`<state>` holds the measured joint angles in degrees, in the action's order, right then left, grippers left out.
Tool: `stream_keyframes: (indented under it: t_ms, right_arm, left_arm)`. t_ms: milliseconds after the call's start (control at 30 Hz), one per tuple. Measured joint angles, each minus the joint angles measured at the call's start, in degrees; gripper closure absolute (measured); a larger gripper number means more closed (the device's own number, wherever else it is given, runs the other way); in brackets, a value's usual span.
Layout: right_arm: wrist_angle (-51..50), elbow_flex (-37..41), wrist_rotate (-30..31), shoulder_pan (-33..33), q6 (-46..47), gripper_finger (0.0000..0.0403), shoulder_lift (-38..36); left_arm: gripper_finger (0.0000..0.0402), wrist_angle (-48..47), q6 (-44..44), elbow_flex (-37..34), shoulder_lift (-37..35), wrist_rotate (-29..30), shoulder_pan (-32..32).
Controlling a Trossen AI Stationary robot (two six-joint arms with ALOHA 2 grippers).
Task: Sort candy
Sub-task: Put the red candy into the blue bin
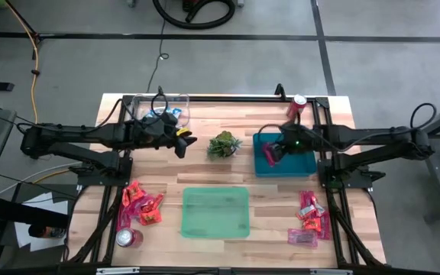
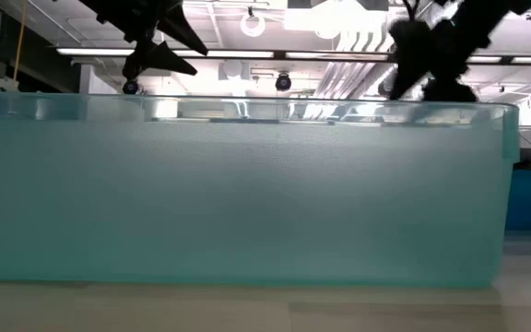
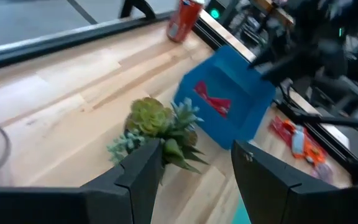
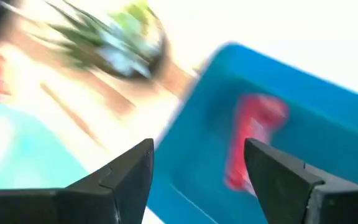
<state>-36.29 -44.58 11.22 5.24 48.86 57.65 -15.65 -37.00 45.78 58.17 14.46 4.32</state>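
A red-and-pink candy [image 4: 253,143] lies flat on the floor of the blue tray [image 1: 289,162] at the table's right middle. My right gripper [image 1: 270,153] hangs open just above the tray's left part, nothing between its fingers [image 4: 129,177]. My left gripper [image 1: 184,142] stands open in the air left of the small green plant [image 1: 224,144], empty too. Loose candy lies in two heaps, red-orange ones at near left [image 1: 140,206] and pink ones at near right [image 1: 312,217]. Blue-and-white candy [image 1: 165,114] sits in a clear container at far left.
A green tray [image 1: 216,212] lies at near centre; its wall [image 2: 247,184] fills the low view. Red cans stand at the far right [image 1: 297,106] and the near left corner [image 1: 128,238]. A black frame rims the table.
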Motion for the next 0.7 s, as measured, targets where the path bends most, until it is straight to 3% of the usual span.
stream_keyframes:
  t_ms: [233, 400, 500, 700]
  right_arm:
    - [19.67, -1.55, -3.37, -0.66, -7.0, 0.0158, 0.0]
    - [24.24, -1.55, -4.3, -0.65, -7.98, 0.0158, 0.0]
    - [23.24, -1.55, -4.34, -0.66, -8.73, 0.0158, 0.0]
    - [21.77, -1.55, -4.36, -0.63, -9.62, 0.0158, 0.02]
  left_arm:
    - [0.022, -2.65, -0.47, 0.02, 0.0, -6.16, -1.18]
    - [0.022, -8.43, -5.27, 0.04, 0.0, -14.46, -3.74]
    - [0.022, -15.73, -10.68, 0.04, 0.0, -17.74, -6.7]
    - [0.022, -39.84, -31.93, 0.07, 2.37, -16.87, -15.16]
